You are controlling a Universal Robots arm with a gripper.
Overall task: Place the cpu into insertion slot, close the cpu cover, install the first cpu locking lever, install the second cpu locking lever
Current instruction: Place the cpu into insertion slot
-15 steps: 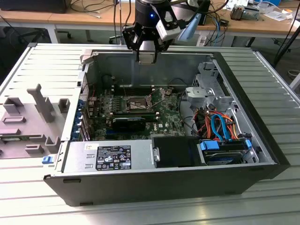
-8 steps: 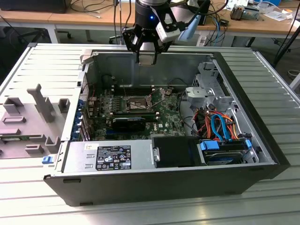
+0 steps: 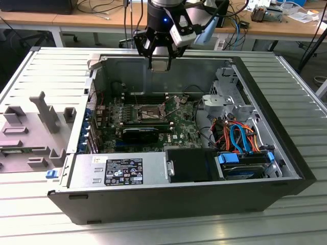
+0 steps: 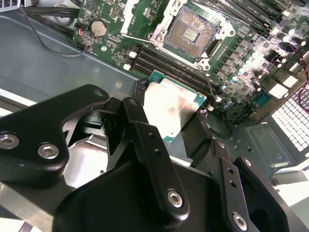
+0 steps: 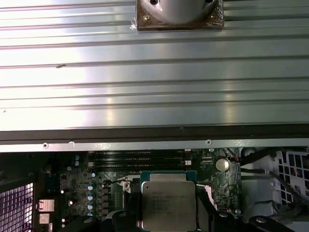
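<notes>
A ribbed metal table (image 3: 46,66) is seen in the exterior view, and its grooves are shown in the first wrist view. An open computer case (image 3: 179,199) is laid on its side upon it. A grey fixture plate (image 3: 25,138) with upright blocks is set just beside the case, at the exterior view's left.

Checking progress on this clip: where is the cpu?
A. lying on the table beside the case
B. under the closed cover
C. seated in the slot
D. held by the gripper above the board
D: in the second wrist view the cpu sits clamped in the gripper, while the slot lies bare with its contacts showing.
</notes>
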